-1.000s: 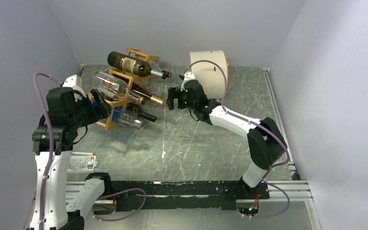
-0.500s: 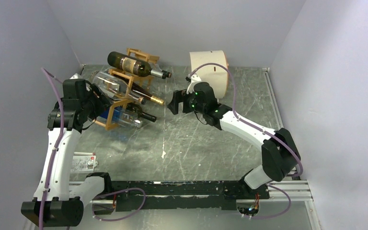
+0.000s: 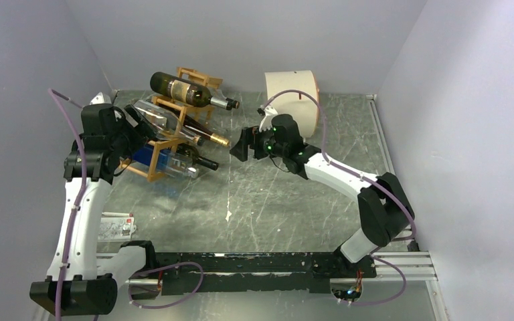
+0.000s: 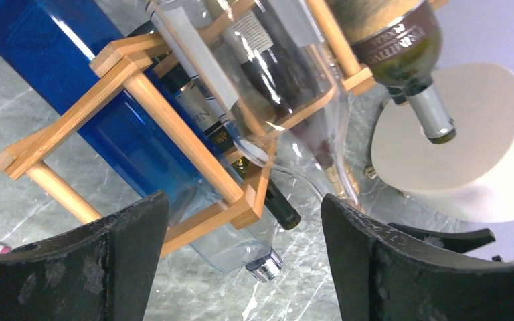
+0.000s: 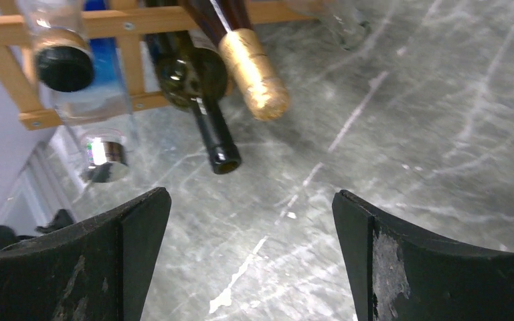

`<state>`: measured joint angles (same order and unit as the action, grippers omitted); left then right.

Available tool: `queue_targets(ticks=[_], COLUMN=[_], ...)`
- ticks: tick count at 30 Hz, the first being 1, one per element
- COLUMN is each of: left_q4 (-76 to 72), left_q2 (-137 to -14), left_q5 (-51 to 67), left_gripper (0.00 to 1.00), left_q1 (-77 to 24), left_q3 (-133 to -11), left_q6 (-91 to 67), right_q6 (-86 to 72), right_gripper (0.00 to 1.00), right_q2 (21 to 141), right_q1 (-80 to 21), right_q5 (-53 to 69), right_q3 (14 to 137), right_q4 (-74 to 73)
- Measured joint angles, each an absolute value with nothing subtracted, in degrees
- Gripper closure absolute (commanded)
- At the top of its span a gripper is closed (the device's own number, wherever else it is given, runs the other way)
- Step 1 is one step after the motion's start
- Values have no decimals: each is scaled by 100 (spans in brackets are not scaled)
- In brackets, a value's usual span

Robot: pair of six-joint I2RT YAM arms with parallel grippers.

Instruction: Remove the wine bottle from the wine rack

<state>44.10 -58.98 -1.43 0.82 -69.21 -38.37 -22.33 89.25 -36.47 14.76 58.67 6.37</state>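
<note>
The orange-brown wooden wine rack [image 3: 168,139] stands at the back left and holds several bottles. A dark green bottle [image 3: 186,90] lies on top, with a clear one [image 3: 155,119] below it. Lower down are a gold-foil neck [image 3: 218,140], a dark neck [image 3: 206,162] and a blue bottle [image 3: 162,162]. My left gripper [image 3: 132,137] is open at the rack's left end. In its wrist view [image 4: 244,217] the rack [image 4: 140,87] and the blue bottle [image 4: 100,107] lie just ahead. My right gripper [image 3: 239,144] is open and empty, right of the necks. Its wrist view [image 5: 251,204] faces the gold neck [image 5: 254,73] and the dark neck [image 5: 214,137].
A cream cylindrical drum [image 3: 292,97] stands at the back, behind the right arm. A white printed card [image 3: 114,226] lies at the front left. Grey walls close in the left, back and right. A black rail [image 3: 268,264] runs along the near edge.
The left arm has swung back, bringing its gripper closer to the rack's left end. The right gripper has moved slightly toward the front. The bottles have not moved.
</note>
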Motion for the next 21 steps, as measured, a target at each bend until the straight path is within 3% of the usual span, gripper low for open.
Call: queue_targets(ticks=[11,21], left_q4=[4163,4296], left_q2=[-5221,-4945], left_q5=[794,1295], left_gripper=[7,2], left_q1=[99,104], left_q3=[-6949,-7043], left_q6=[-3061,-2582], right_q6=[-3452,-4112], right_gripper=[6,16], right_q2=[9454,10606], right_q1=[-3879,-4276], right_q5=[2644,2670], right_q3=[6532,7664], right_q4=[1649,1726])
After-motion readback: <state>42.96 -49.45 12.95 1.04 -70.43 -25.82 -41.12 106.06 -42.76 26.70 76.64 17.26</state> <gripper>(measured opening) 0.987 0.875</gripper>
